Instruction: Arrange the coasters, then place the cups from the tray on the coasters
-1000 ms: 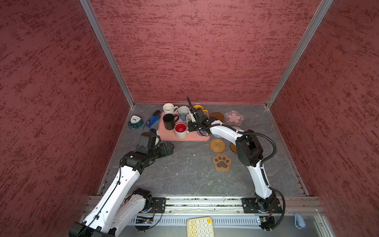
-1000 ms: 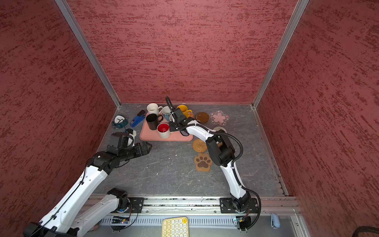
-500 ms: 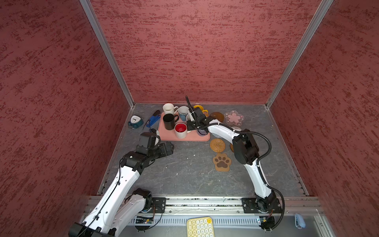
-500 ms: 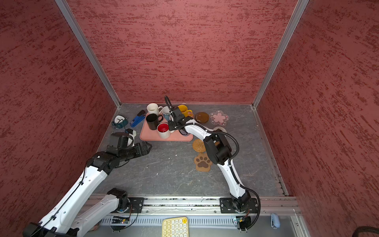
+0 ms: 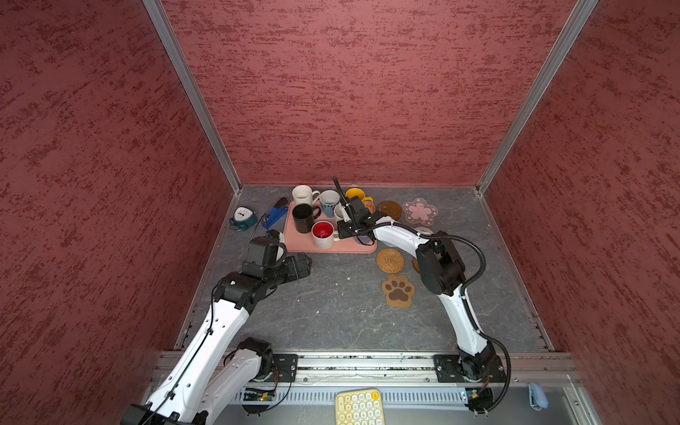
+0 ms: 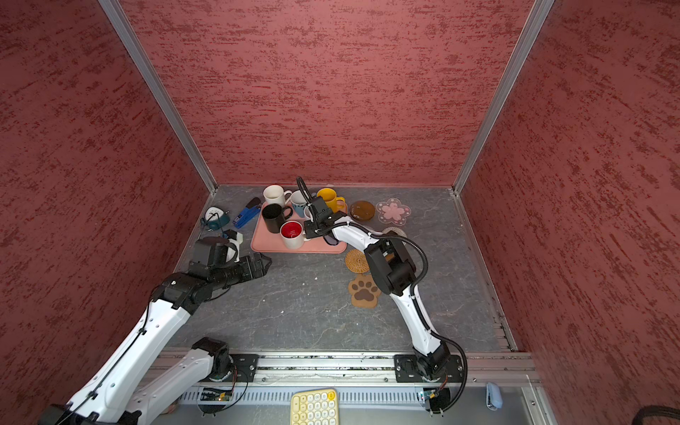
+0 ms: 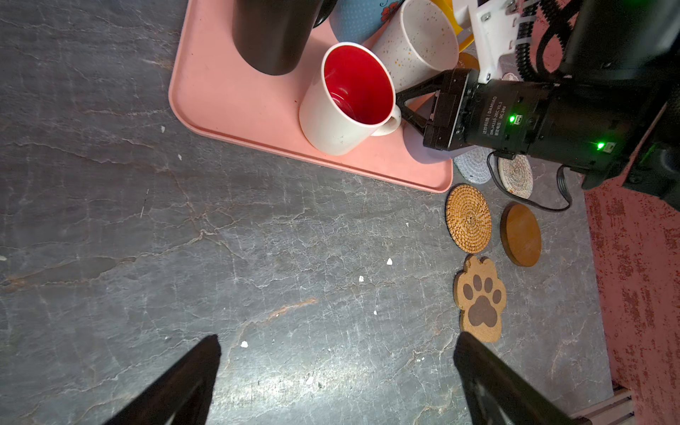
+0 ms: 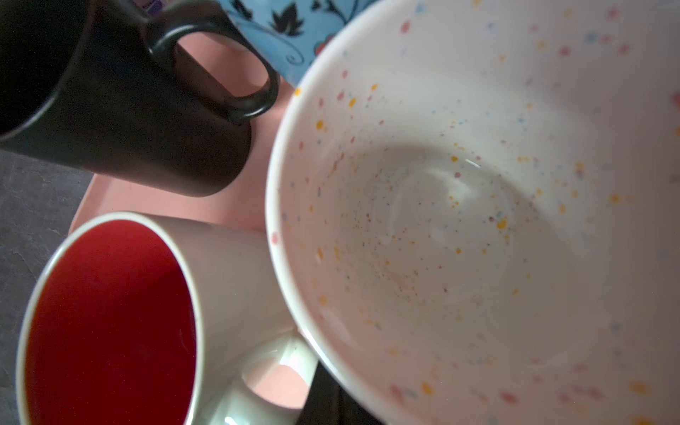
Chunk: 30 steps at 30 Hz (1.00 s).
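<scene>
The pink tray (image 5: 294, 241) lies toward the far middle of the surface (image 5: 331, 316) with the mugs crowded on it. The black mug (image 5: 304, 219) is at its left, the white mug with red inside (image 5: 322, 234) by its near edge, and the speckled white mug (image 7: 419, 40) close behind that one; the last two show empty insides. The plain white mug (image 5: 303, 194), light blue mug (image 5: 328, 201) and yellow mug (image 5: 356, 194) stand upright in a row along the tray's far edge; whether on it or just behind it cannot be told. The coasters lie bare to the tray's right. An amber disc (image 5: 389, 209) and the pink flower coaster (image 5: 420, 211) sit side by side at the far end. The tan rattan round (image 5: 390, 260) is just off the near right corner, with a second amber disc (image 7: 520, 233) beside it and the paw-print coaster (image 5: 398, 290) nearer the front. The grey crochet round (image 7: 473, 170) and beige woven round (image 7: 515, 176) lie partly under the right arm. That arm rises from the front rail, bends high over the coasters and reaches leftward low across the tray. The right tool (image 7: 399, 105) has its jaws closed together, tips right at the red-inside mug's handle; a pinch on it cannot be made out. The left arm stretches forward from the front left, wrist tilted down. The left tool (image 7: 336, 337) is spread wide and empty above bare surface near the tray's near left corner. A teal clock (image 5: 243, 217) and a blue object (image 5: 275, 215) lie left of the tray.
</scene>
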Motion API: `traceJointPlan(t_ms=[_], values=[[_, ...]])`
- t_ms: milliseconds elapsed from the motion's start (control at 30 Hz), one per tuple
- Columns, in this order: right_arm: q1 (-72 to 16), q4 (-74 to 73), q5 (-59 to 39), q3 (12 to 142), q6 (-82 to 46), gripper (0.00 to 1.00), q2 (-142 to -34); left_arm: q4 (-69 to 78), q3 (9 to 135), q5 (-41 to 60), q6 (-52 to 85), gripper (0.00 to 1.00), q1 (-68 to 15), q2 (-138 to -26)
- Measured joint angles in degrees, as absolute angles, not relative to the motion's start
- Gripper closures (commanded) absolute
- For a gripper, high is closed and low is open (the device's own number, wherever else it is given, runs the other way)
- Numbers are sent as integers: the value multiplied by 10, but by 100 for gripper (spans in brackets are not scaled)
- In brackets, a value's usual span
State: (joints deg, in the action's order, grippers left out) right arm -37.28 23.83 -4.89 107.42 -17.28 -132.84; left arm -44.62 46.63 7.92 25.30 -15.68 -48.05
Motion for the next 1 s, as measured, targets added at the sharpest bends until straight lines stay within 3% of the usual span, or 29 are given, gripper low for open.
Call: traceJointPlan(t_ms=[1000], values=[[-411, 222, -73, 1023, -152, 100, -1292, -454, 457, 88, 277, 0, -157, -442]])
